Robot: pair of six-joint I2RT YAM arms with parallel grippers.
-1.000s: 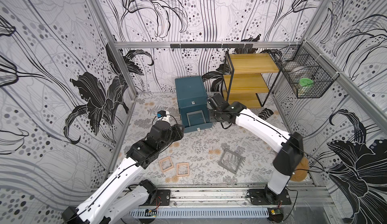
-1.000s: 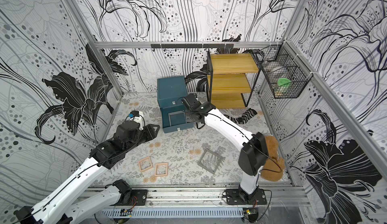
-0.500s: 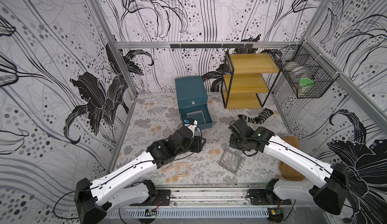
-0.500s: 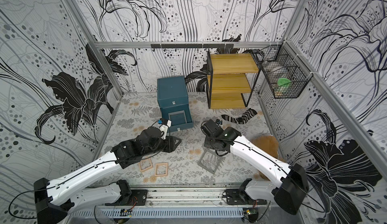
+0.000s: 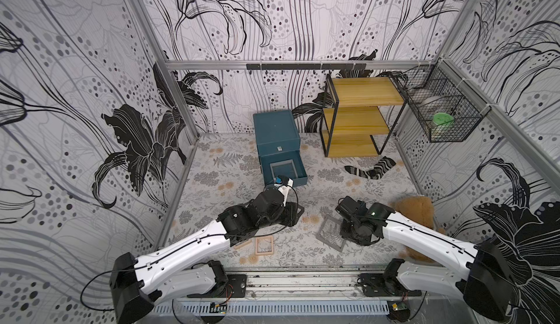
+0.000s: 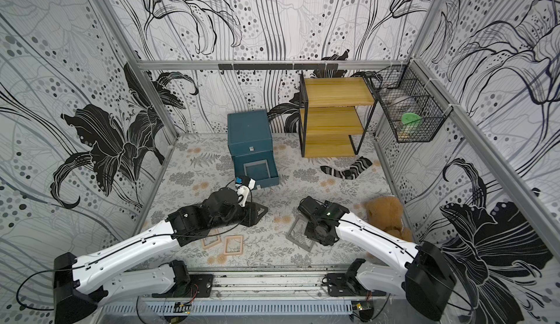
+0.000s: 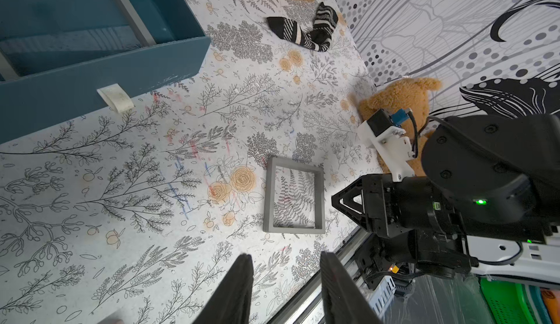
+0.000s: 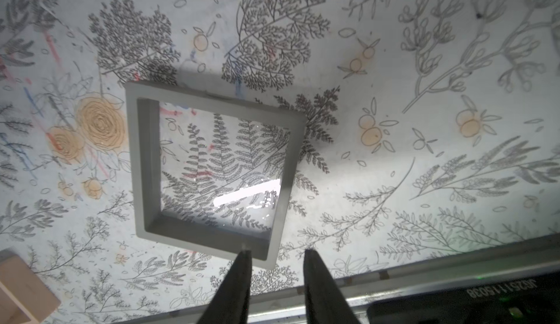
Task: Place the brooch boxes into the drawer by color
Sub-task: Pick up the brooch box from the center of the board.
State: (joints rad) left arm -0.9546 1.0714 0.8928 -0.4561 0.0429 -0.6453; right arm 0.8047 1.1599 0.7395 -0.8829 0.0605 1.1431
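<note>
Two grey boxes (image 5: 331,234) (image 5: 283,169), two tan boxes (image 6: 234,243) (image 6: 211,241)

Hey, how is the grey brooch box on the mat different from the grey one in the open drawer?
The mat box lies out by the right gripper; the drawer box rests inside the open drawer. The mat box sits skewed; the drawer box lines up with the drawer walls. Both are flat grey frames with clear centres.

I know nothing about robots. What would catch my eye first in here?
The walls shout first: big black lilies on every side. A white left arm and right arm reach in from the front rail, the right fingers apart at a corner of a grey box on the floor. At the back stands a teal chest, one drawer pulled out with another grey box inside.
</note>
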